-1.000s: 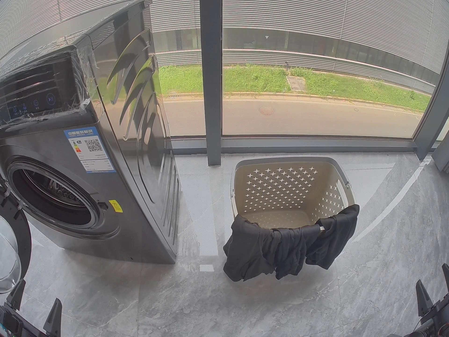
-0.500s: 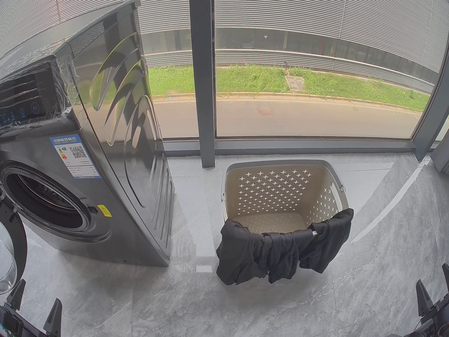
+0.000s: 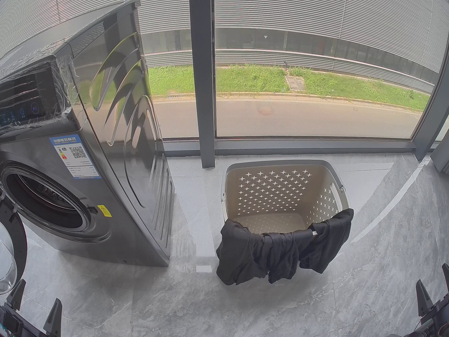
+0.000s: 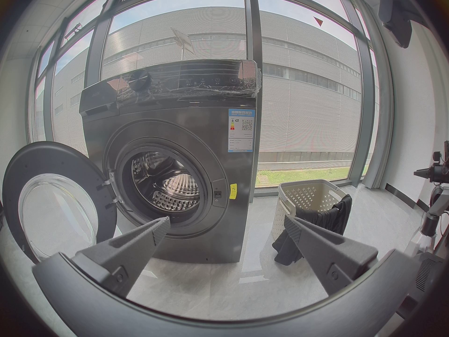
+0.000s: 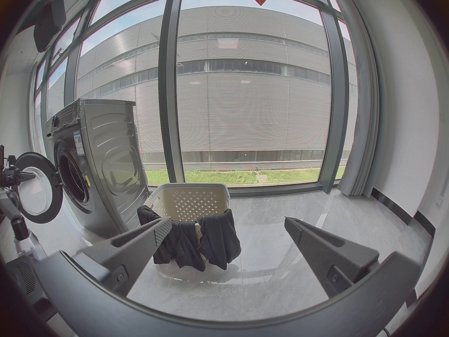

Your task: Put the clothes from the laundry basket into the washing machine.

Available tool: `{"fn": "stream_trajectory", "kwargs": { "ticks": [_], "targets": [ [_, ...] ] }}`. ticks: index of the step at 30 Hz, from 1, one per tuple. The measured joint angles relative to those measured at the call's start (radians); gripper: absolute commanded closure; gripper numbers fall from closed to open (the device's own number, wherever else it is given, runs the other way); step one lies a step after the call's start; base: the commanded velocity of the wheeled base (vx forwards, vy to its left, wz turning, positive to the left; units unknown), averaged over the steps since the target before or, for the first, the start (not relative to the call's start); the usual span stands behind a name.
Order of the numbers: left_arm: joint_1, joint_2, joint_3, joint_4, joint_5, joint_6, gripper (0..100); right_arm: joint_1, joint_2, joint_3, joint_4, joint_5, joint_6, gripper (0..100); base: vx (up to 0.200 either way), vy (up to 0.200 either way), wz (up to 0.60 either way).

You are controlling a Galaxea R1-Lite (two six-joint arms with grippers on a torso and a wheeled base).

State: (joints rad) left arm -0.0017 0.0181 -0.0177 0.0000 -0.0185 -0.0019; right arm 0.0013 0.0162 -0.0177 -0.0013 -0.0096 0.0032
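A cream laundry basket [image 3: 284, 183] stands on the floor near the window, with dark clothes [image 3: 276, 253] draped over its near rim; in the wrist views the clothes [image 4: 322, 221] [image 5: 191, 239] hang the same way. The grey washing machine [image 3: 117, 132] stands to the left, its drum [image 4: 168, 188] bare and its round door [image 4: 51, 202] swung wide. My left gripper [image 3: 35, 307] is low at the left, open and holding nothing. My right gripper [image 3: 432, 289] is low at the right, open and holding nothing. Both are well short of the basket.
Grey marble floor [image 3: 196, 300] lies free between me and the basket. A window wall with a dark pillar [image 3: 202, 71] runs behind the basket and machine. The machine's open door [image 3: 11, 244] juts out at the far left.
The head view shifted between one second ago and half a second ago, sliding the whole scene leftward; since then nothing has moved. Both grippers stay where they were.
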Motion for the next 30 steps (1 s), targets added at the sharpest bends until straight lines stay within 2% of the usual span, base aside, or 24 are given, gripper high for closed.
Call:
{"fn": "stream_trajectory", "kwargs": {
  "ticks": [25, 30],
  "targets": [
    [0.0, 0.0, 0.0, 0.0, 0.0, 0.002, 0, 0.0, 0.0, 0.0, 0.0, 0.0, -0.001, 0, 0.0, -0.2, 0.0],
    [0.0, 0.0, 0.0, 0.0, 0.0, 0.002, 0, 0.0, 0.0, 0.0, 0.0, 0.0, 0.0, 0, 0.0, 0.0, 0.0]
  ]
}}
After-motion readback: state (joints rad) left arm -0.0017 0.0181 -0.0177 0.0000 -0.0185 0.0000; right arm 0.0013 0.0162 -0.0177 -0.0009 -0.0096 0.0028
